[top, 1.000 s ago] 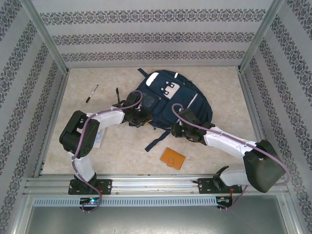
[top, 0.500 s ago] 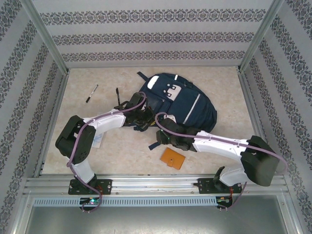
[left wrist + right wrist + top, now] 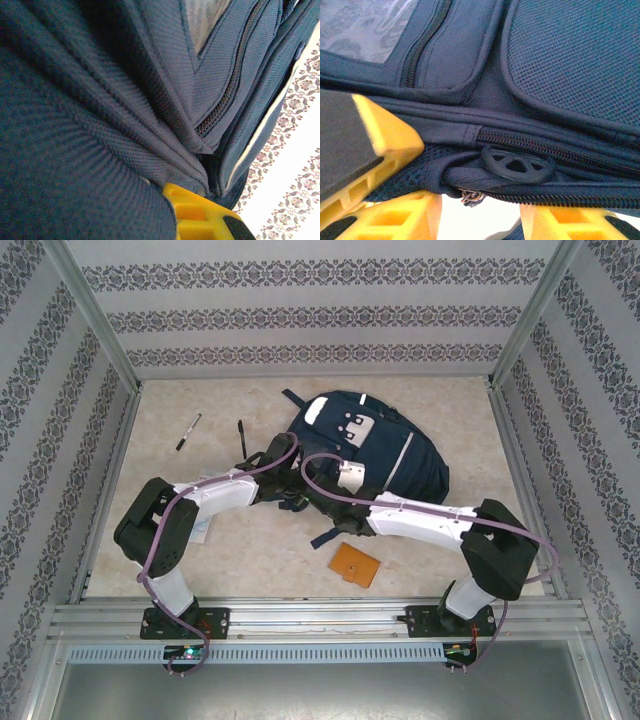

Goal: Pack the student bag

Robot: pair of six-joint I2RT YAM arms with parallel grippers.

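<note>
The student bag point(image 3: 385, 445), navy with white patches, lies at mid-table. My left gripper point(image 3: 283, 484) is at its near left edge, shut on a fold of the bag's fabric; in the left wrist view one yellow finger point(image 3: 200, 217) shows with cloth bunched over it. My right gripper point(image 3: 325, 502) reaches in from the right to the same edge and stands open. Its two yellow fingers point(image 3: 395, 220) flank a small metal zipper slider point(image 3: 472, 196), just below a round black zipper pull point(image 3: 517, 164). The left gripper's yellow, black-padded finger point(image 3: 355, 145) shows at the left of the right wrist view.
An orange wallet point(image 3: 355, 564) lies on the table near the front. Two pens point(image 3: 189, 430) point(image 3: 241, 438) lie left of the bag. A white paper point(image 3: 200, 527) sits under the left arm. A loose bag strap point(image 3: 328, 536) trails toward the front. Patterned walls enclose the table.
My right arm has swung left along the bag's near edge to just beside the left gripper. The bag has shifted a little to the right and toward the front.
</note>
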